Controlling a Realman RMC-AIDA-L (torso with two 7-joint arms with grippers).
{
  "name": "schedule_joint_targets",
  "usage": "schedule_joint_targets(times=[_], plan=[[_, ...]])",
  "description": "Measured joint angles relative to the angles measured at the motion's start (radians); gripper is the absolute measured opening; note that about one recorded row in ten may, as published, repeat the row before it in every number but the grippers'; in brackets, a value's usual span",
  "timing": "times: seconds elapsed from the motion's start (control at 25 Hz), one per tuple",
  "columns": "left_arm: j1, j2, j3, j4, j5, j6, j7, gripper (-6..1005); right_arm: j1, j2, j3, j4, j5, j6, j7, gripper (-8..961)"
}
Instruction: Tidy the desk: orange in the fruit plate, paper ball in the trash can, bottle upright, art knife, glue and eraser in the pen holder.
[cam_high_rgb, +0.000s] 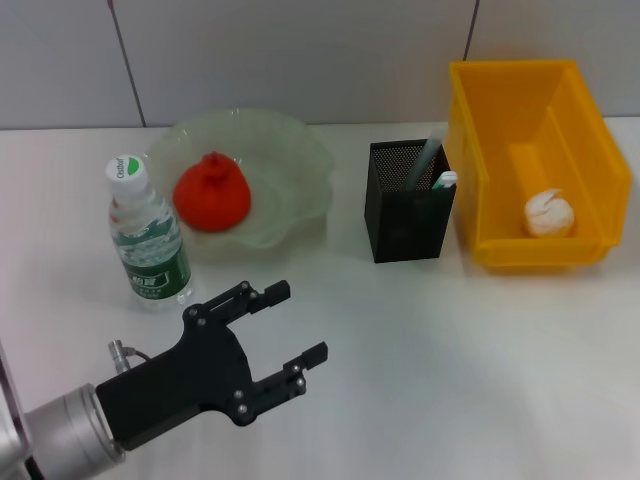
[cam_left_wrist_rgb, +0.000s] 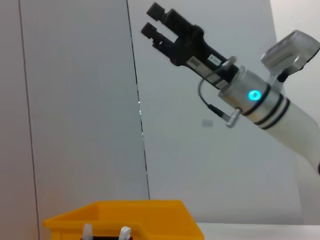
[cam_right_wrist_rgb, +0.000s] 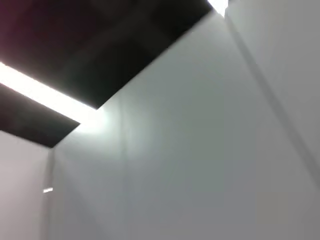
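Left gripper (cam_high_rgb: 296, 322) is hanging spread and empty above the white desk (cam_high_rgb: 470, 350). Nothing loose is lying near it: beside it the bottle (cam_high_rgb: 146, 234) is standing upright, the orange (cam_high_rgb: 211, 193) is sitting in the fruit plate (cam_high_rgb: 295, 160), and farther off the paper ball (cam_high_rgb: 550, 214) is resting in the trash can (cam_high_rgb: 500, 160) beside the pen holder (cam_high_rgb: 405, 205), tools poking out. The eraser isn't showing. Right gripper (cam_left_wrist_rgb: 156, 22) is moving, raised, its fingers spread apart. Tidying seems finished.

White desk (cam_high_rgb: 470, 360) — grey panelled wall (cam_high_rgb: 300, 50) behind.
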Motion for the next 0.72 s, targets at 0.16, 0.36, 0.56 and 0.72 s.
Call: schedule_joint_targets(times=[0.16, 0.36, 0.56, 0.72], plan=[[-0.025, 0.004, 0.009, -0.007, 0.005, -0.028, -0.062, 694, -0.01, -0.003, 0.004, -0.015, -0.168, -0.015, 0.216, 694], [-0.055, 0.028, 0.013, -0.001, 0.037, -0.033, -0.207, 695, -0.059, -0.021, 0.014, -0.053, -0.509, -0.061, 0.376, 733], [-0.086, 0.07, 0.004, 0.007, 0.116, -0.016, -0.348, 695, -0.091, -0.061, 0.05, 0.002, -0.792, -0.086, 0.367, 809], [-0.09, 0.121, 0.004, 0.017, 0.136, 0.025, -0.411, 695, -0.118, -0.084, 0.163, 0.013, -1.008, -0.091, 0.34, 809]])
